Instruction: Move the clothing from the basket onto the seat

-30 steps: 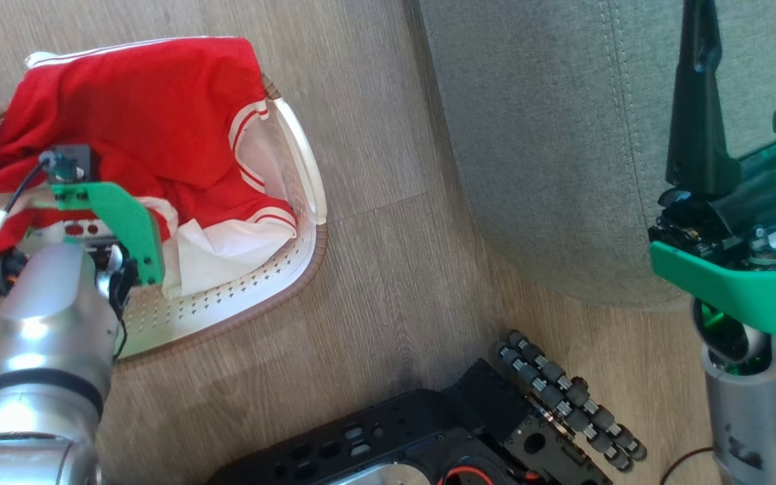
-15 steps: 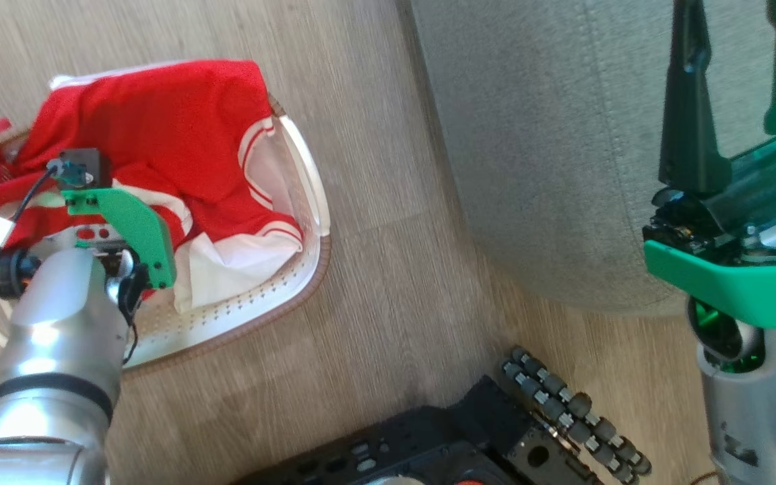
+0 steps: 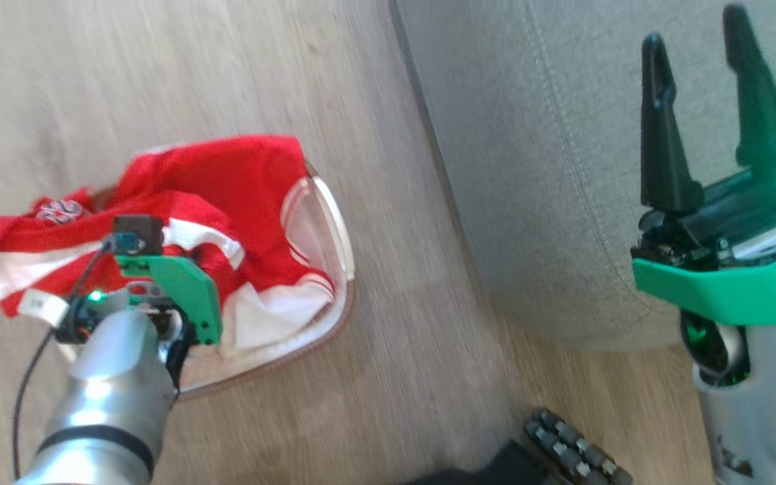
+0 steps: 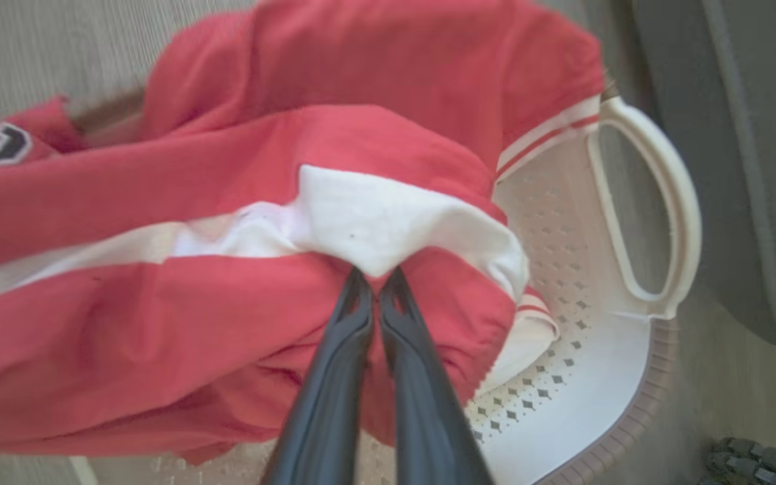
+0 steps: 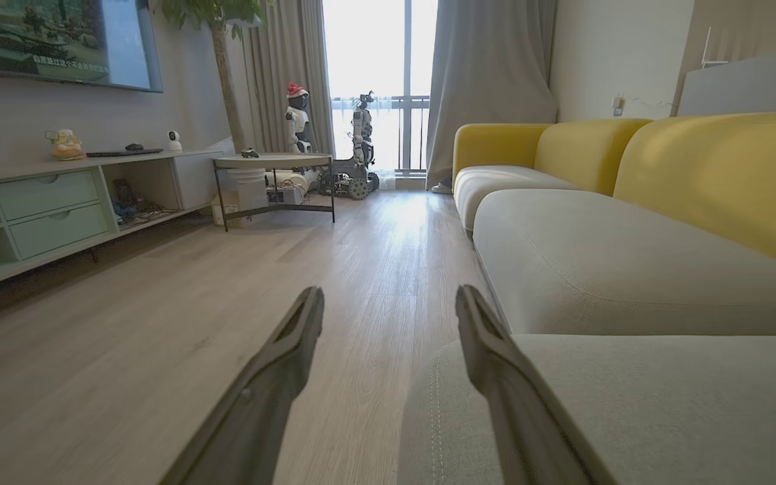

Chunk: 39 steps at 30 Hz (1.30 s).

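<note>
The red clothing (image 3: 226,182) with white stripes lies heaped in the cream basket (image 3: 337,229) on the wooden floor, one part with a number print hanging over the far left rim. In the left wrist view my left gripper (image 4: 376,276) is shut on a fold of the clothing (image 4: 374,74) where red meets white, above the basket (image 4: 630,364). My left wrist (image 3: 166,296) hangs over the basket's near side and hides the fingers. My right gripper (image 3: 694,27) stands open and holds nothing, over the grey-green seat (image 3: 529,168). The right wrist view shows my right gripper (image 5: 389,291) at the seat (image 5: 630,397) edge.
My black wheeled base (image 3: 576,458) sits at the bottom edge, between basket and seat. Bare wooden floor (image 3: 159,67) runs beyond the basket. Farther off stand a yellow-backed sofa (image 5: 718,175), a round side table (image 5: 273,162) and a low cabinet (image 5: 51,209).
My left gripper has closed on the fabric and bunched it up. The head camera has shifted, so basket and seat sit lower and less of my base shows. The right gripper stays open.
</note>
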### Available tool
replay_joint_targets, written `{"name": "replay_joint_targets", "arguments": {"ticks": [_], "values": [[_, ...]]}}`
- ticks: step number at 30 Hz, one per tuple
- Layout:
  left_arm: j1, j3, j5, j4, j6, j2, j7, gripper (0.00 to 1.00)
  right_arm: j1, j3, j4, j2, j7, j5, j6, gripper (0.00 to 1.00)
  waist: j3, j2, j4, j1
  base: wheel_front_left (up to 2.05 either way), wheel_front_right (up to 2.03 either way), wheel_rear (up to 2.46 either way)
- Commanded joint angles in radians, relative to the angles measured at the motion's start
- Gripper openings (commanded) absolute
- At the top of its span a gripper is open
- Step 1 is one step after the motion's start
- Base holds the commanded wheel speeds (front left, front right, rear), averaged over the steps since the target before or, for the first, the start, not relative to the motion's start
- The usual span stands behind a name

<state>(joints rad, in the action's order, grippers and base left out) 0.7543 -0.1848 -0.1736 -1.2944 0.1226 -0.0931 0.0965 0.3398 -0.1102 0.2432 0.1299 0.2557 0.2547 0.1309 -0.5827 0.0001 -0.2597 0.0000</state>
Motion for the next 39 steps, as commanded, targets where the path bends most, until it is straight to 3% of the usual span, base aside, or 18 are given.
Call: {"name": "replay_joint_targets", "arguments": {"ticks": [1,10,18,30,39], "values": [[-0.029,0.01,-0.008,0.017,0.002,-0.01,0.029,0.0,-0.03,-0.016,0.021,0.012,0.006,-0.001,0.0,1.0,0.088,-0.0001,0.047,0.0,0.0,0.0,0.0],[-0.078,-0.025,-0.04,0.04,0.007,0.016,0.126,0.0,-0.092,-0.028,-0.021,0.041,0.006,0.008,0.0,1.0,0.25,-0.0001,0.111,0.0,0.0,0.0,0.0],[-0.145,-0.084,-0.116,0.154,0.008,0.023,0.16,0.0,-0.161,-0.032,-0.05,0.055,0.006,0.018,0.0,1.0,0.394,-0.0001,0.164,0.0,0.0,0.0,0.0],[-0.204,-0.147,-0.224,0.506,0.008,-0.032,0.157,0.0,-0.242,-0.033,-0.074,0.047,0.006,0.027,0.0,1.0,0.515,-0.0001,0.208,0.0,0.0,0.0,0.0],[-0.242,-0.16,-0.243,0.864,-0.022,-0.059,0.023,0.0,-0.288,-0.049,-0.086,0.051,0.006,0.034,0.0,1.0,0.561,-0.0001,0.212,0.0,0.0,0.0,0.0]]}}
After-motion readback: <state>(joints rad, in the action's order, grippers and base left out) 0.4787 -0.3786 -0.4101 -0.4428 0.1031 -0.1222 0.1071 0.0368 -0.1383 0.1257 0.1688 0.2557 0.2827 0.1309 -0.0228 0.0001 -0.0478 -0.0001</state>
